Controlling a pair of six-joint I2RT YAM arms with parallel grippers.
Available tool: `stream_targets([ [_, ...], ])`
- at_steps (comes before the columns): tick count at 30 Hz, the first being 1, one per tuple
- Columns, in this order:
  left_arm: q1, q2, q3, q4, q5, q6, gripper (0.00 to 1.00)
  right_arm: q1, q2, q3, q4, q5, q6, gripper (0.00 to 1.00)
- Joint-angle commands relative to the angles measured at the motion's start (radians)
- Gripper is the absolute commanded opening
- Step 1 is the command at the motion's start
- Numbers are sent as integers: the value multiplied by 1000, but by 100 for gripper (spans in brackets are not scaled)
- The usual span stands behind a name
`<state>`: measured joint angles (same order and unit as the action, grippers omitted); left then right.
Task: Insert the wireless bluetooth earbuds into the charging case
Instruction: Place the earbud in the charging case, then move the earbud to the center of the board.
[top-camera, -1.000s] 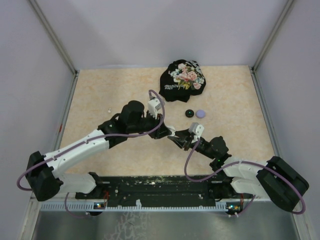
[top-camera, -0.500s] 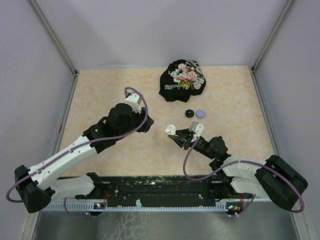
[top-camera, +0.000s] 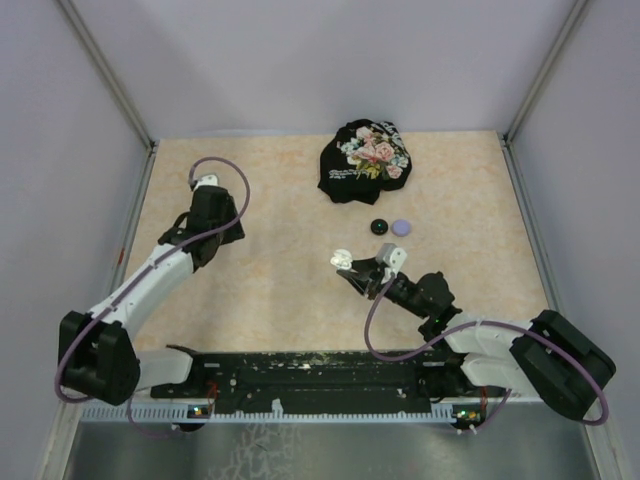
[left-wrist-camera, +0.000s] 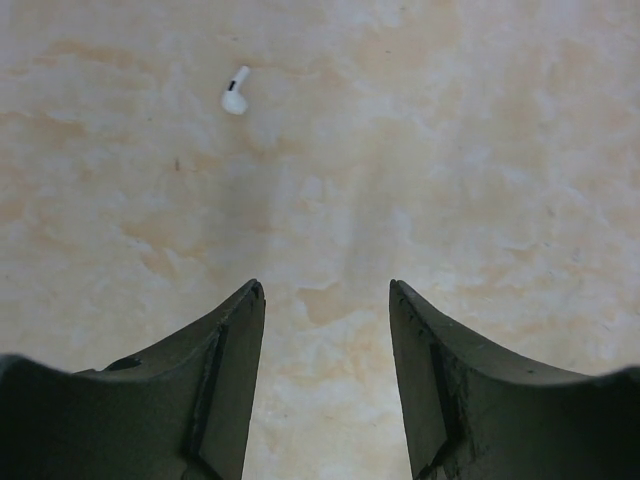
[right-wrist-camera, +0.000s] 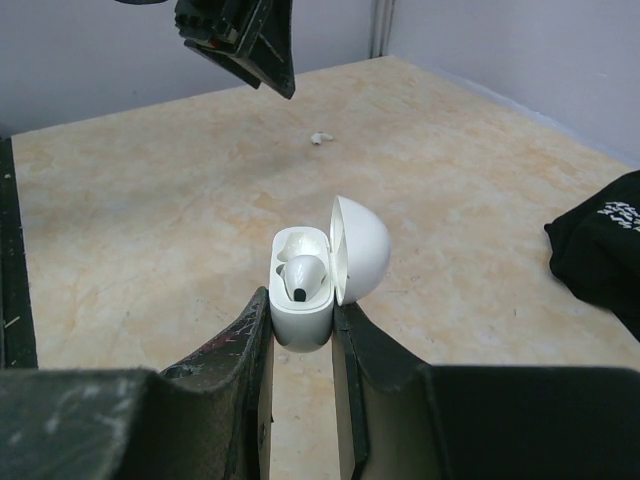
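One earbud (right-wrist-camera: 300, 272) seated in the open charging case (right-wrist-camera: 300, 325), pinched in the right claw (right-wrist-camera: 300, 302) mid-table (top-camera: 280, 180). Left claw (left-wrist-camera: 325, 292) now swung off toward the left edge, spread, loose earbud (left-wrist-camera: 235, 92) just ahead: second pickup likely next.

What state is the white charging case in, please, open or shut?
Open: the charging case has its lid swung back, one earbud inside.

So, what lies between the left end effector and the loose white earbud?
Only bare tabletop separates the left end effector from the white earbud, in the left wrist view.
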<state>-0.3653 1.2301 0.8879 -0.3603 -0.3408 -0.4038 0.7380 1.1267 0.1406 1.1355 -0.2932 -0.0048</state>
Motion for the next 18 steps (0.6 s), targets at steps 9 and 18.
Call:
stream_targets([
  [9, 219, 314, 76, 178, 20, 3, 56, 52, -11, 62, -26, 61, -73, 0],
  [18, 279, 561, 248, 161, 37, 26, 49, 74, -20, 63, -38, 94, -97, 0],
])
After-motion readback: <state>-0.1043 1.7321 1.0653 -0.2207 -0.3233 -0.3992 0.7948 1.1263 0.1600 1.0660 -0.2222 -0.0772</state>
